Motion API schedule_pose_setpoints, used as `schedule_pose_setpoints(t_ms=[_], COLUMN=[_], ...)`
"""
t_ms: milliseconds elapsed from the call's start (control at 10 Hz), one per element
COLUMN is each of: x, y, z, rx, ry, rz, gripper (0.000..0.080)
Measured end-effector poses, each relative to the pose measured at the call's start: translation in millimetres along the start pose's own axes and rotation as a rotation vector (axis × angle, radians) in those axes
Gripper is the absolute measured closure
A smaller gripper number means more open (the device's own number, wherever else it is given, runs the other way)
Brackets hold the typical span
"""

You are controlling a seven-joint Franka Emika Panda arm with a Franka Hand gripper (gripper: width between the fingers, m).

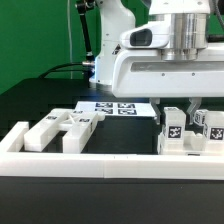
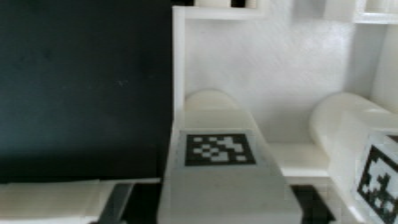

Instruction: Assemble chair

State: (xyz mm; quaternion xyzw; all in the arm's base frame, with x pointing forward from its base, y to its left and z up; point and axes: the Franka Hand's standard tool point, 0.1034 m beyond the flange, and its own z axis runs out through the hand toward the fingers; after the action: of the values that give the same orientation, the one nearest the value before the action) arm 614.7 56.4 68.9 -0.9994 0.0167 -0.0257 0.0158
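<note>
Loose white chair parts lie on the black table. In the exterior view two tagged blocks (image 1: 173,128) (image 1: 212,127) stand at the right, and two bars (image 1: 45,133) (image 1: 78,125) lie at the left. My gripper (image 1: 184,112) hangs right over the right-hand blocks. In the wrist view my gripper (image 2: 222,205) straddles a rounded white part with a tag (image 2: 219,150). My fingers' dark pads press on the part from both sides. A second rounded part (image 2: 352,125) stands beside it.
A long low white border rail (image 1: 100,166) runs along the front of the table. The marker board (image 1: 115,107) lies flat behind the parts. A flat white surface (image 2: 267,60) lies beyond the held part, with black table (image 2: 80,90) beside it.
</note>
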Motion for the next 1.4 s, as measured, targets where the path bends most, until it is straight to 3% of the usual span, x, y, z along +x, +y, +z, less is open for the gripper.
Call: schedule_pose_setpoints(t_ms=[400,900,1000,1100,1200,1400], x=[0.4,-6.0,-5.9,-5.9,-5.9,-7.8], y=[5.5,16.2,16.0,16.0,14.9,9.3], z=[-0.3,-1.3,-0.7,-0.6,-1.1,-5.2], rx=[-0.004,-0.027,-0.027,-0.027,-0.027,-0.028], ry=[0.0,-0.023,-0.023,-0.023,-0.022,-0.019], rz=[0.261,0.499,0.498,0.496,0.479,0.429], gripper=[0.0511,0.05,0.0332,0.0332,0.0192,0.0163])
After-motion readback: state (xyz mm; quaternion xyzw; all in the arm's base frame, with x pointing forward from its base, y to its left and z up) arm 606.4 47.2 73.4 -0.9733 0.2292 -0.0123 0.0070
